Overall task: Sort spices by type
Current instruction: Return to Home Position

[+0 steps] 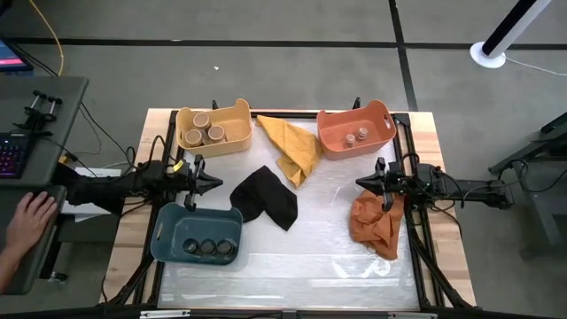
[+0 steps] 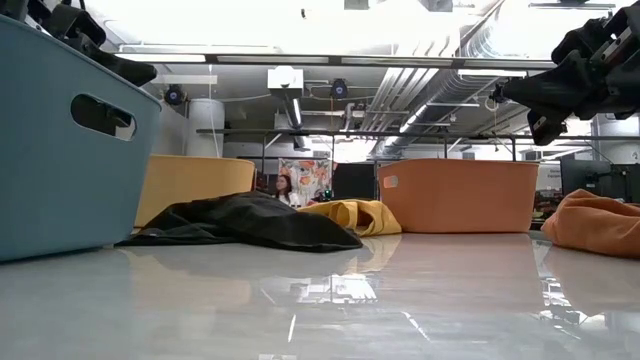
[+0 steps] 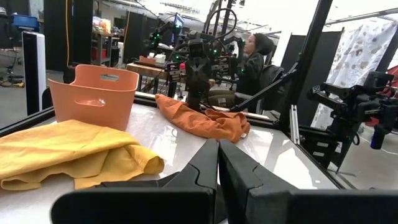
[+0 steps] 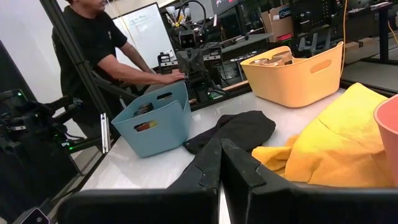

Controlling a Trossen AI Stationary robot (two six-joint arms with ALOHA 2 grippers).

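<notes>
The spices sit in three bins. Wide tan-topped jars [image 1: 205, 130] fill the yellow bin [image 1: 237, 133] at the far left. Two small brownish-topped jars [image 1: 356, 136] stand in the orange bin [image 1: 381, 120] at the far right. Dark black-topped jars [image 1: 208, 247] line the blue bin [image 1: 168, 232] near the left. My left gripper [image 1: 217, 183] hovers shut at the table's left edge, above the blue bin's far side. My right gripper [image 1: 361, 183] hovers shut at the right edge, over the orange cloth [image 1: 376, 226]. Both point level toward the middle, holding nothing.
A yellow cloth [image 1: 291, 146] lies crumpled between the yellow and orange bins, a black cloth [image 1: 266, 199] in the middle. The near half of the table [image 1: 301, 266] is glossy bare surface between the blue bin and the orange cloth. A person's hand [image 1: 31, 221] rests on a desk left of the table.
</notes>
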